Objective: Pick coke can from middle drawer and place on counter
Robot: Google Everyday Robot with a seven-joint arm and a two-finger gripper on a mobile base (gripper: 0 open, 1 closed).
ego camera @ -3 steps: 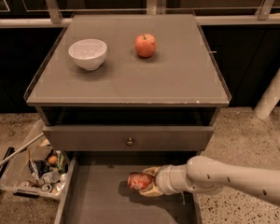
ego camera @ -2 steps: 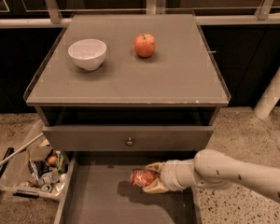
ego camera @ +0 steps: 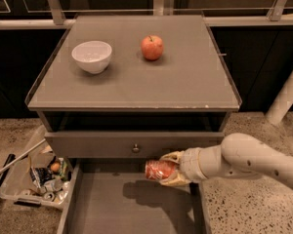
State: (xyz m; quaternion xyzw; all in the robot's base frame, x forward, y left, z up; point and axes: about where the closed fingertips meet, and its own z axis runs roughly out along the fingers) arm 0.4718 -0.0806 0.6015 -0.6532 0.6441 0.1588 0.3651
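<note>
The coke can [ego camera: 158, 169], red with a silvery end, lies sideways in my gripper [ego camera: 170, 170], which is shut on it. I hold it above the open drawer [ego camera: 132, 206], just below the closed drawer front with a round knob [ego camera: 136, 148]. Its shadow falls on the drawer's grey floor. My white arm [ego camera: 249, 160] reaches in from the right. The counter [ego camera: 136, 77] is the grey cabinet top above, with a thin raised rim.
A white bowl [ego camera: 92, 56] and a red-orange apple [ego camera: 152, 47] stand on the counter's far half. A clear bin [ego camera: 36, 182] of cans and scraps sits on the floor to the left of the drawer. A white post [ego camera: 285, 94] stands at right.
My gripper has lifted the coke can up off the drawer floor, to just below the drawer front above. The arm has risen with it.
</note>
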